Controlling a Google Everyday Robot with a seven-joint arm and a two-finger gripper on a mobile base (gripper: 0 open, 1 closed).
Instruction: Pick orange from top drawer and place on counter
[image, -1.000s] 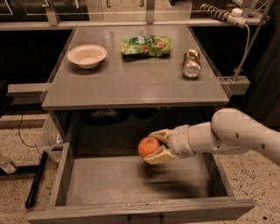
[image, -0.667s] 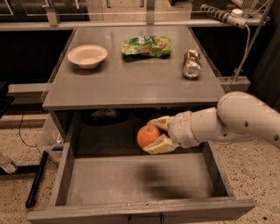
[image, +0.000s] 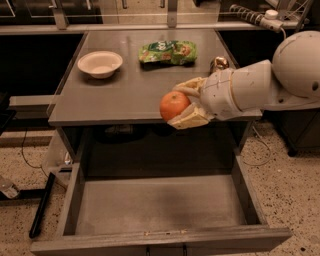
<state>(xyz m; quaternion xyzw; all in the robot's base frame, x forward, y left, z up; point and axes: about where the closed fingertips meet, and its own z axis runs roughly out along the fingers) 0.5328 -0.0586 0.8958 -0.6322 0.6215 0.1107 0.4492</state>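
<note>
Camera view: the beige two-finger pincer (image: 181, 106), gripping the small round bright-orange fruit (image: 172, 104), has risen mid-frame from the open grey box drawer (image: 160, 241) to the front edge of the grey matte bench (image: 115, 100).

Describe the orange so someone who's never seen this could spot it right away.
Start at the grey counter above the open top drawer. At its front edge, right of centre, the gripper holds the orange in the air. It alone is round and bright orange; the white bowl, green bag and can sit farther back.
</note>
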